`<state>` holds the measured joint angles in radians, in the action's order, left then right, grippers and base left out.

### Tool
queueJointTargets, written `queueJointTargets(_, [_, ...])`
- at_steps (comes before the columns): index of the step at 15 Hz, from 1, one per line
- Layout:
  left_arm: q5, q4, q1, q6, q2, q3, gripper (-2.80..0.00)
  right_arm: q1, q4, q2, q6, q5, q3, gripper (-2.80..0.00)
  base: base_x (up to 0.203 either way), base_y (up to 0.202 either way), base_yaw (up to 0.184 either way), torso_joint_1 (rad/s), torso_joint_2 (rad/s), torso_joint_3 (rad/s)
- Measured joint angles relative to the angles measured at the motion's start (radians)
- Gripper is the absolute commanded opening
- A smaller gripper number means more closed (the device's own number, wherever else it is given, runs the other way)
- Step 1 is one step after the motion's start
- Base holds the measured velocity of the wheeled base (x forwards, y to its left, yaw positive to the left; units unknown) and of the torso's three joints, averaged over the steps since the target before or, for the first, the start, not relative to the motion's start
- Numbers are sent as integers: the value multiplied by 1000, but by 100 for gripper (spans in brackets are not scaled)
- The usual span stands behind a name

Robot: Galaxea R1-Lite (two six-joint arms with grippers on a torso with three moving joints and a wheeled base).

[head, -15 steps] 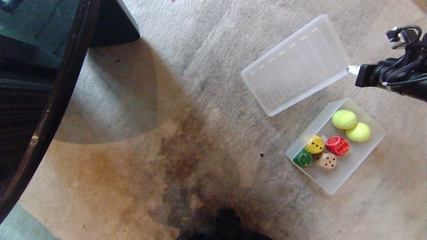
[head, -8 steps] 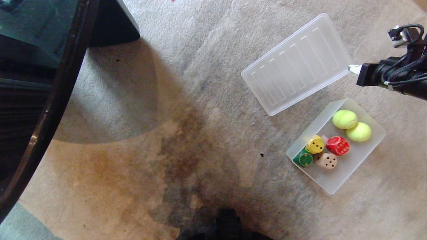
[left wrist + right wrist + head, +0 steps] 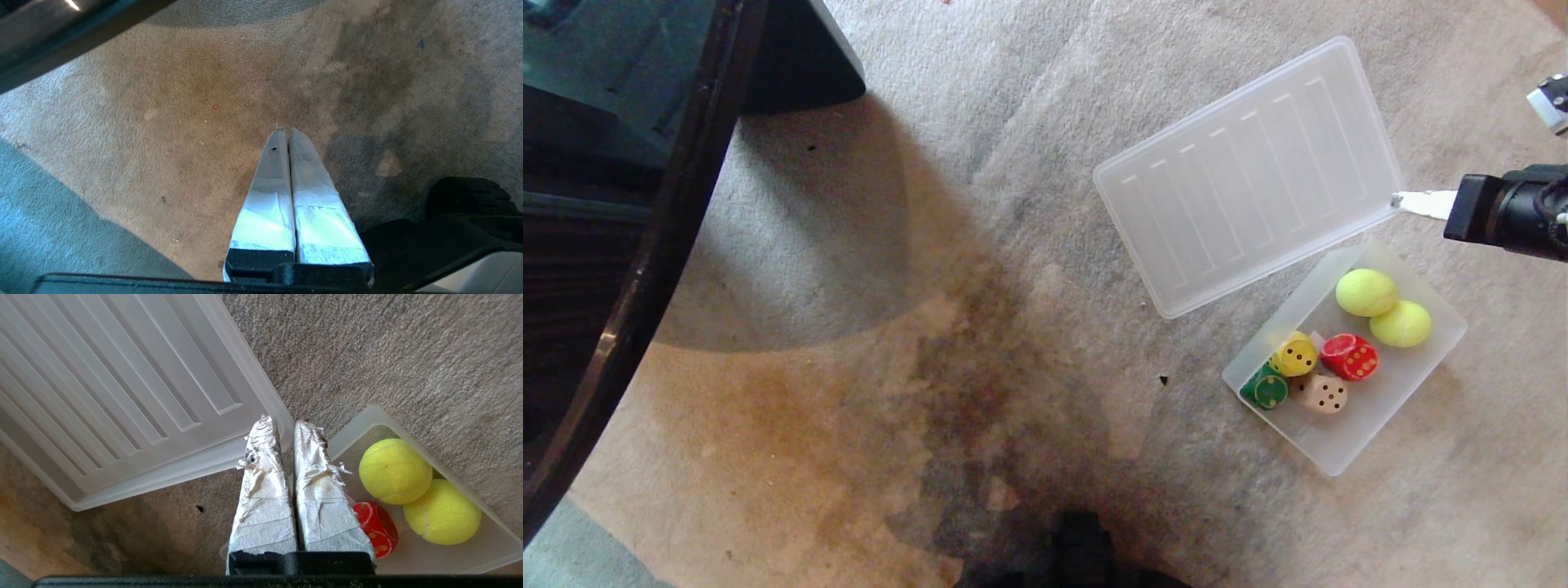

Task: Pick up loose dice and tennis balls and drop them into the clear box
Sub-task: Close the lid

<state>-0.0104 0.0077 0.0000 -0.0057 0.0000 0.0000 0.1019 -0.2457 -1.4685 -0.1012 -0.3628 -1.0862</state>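
Take the clear box (image 3: 1372,425) as your landmark on the carpet (image 3: 1013,245). Far to its left, your left gripper (image 3: 284,132) hangs parked over bare carpet, fingers pressed together on nothing. Just left of the box and beyond it, the ribbed lid (image 3: 1245,175) is lifted at one corner. Your right gripper (image 3: 286,422) has that corner pinched between its taped fingers, jaws nearly shut on the thin rim. Inside the box sit the four dice (image 3: 1311,371) at its left end and both tennis balls (image 3: 1384,306) at its right end, so gathering looks finished. To close well, carry the lid level over the box, square its long edges with the walls, then lower gently. Most of the right arm is cut off by the head view's edge, and how deep the grip on the rim goes is hard to tell.
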Motion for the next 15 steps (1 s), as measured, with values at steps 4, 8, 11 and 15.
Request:
queueJointTargets(4, [0,0,0,0,0,0,-280,3,102,70,-9,-57,75,-280,0,0,0,0,0,0])
queueJointTargets(8, [0,0,0,0,0,0,-280,34,220,105,45,-67,129,-280,0,0,0,0,0,0])
queueJointTargets(11, [0,0,0,0,0,0,-280,38,221,111,46,-67,136,-280,0,0,0,0,0,0])
queueJointTargets(15, [0,0,0,0,0,0,-280,91,280,107,223,-68,159,-280,0,0,0,0,0,0])
